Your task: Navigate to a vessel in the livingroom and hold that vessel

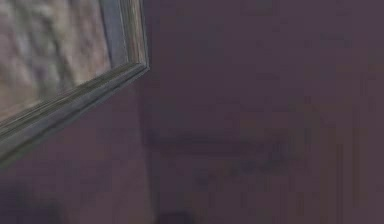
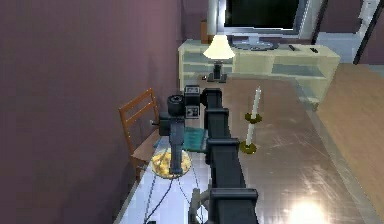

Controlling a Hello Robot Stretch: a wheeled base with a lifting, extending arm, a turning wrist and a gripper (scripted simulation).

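**Pincer over the table's near corner, a yellow round thing at its tip; grip undetermined**

Pincer (image 2: 173, 146): in the arm side view its dark body sits at the far end of the arm (image 2: 223, 165), with two thin fingers pointing toward the table's left-hand corner. I cannot tell how the fingers are set, nor whether they have hold of anything.

Task item: a low, yellow round thing (image 2: 171, 167) lies on the tabletop right at the fingertips. By shape and colour it may be the vessel, but it is too small to name with certainty. I cannot tell whether the pincer is over it, beside it or touching it.

Table (image 2: 295, 150): a long glossy surface, with the arm stretched along its left side. A white candle (image 2: 256, 101) stands upright in a gold candlestick (image 2: 249, 137), just to the right of the arm and apart from the yellow round thing. A small teal patch (image 2: 190, 135) lies against the arm, too indistinct to identify.

Surroundings: a wooden chair (image 2: 138, 122) stands between the table's left edge and the purple wall (image 2: 70, 90). Beyond the table's far end is a pale sideboard (image 2: 292, 68) carrying a dark television; a lit table lamp (image 2: 218, 48) stands on the table's far end. There is wooden floor (image 2: 362, 125) to the right.

Forward view: the same purple wall, close up, with the grey frame of a wall picture (image 1: 95, 88) at the upper left.
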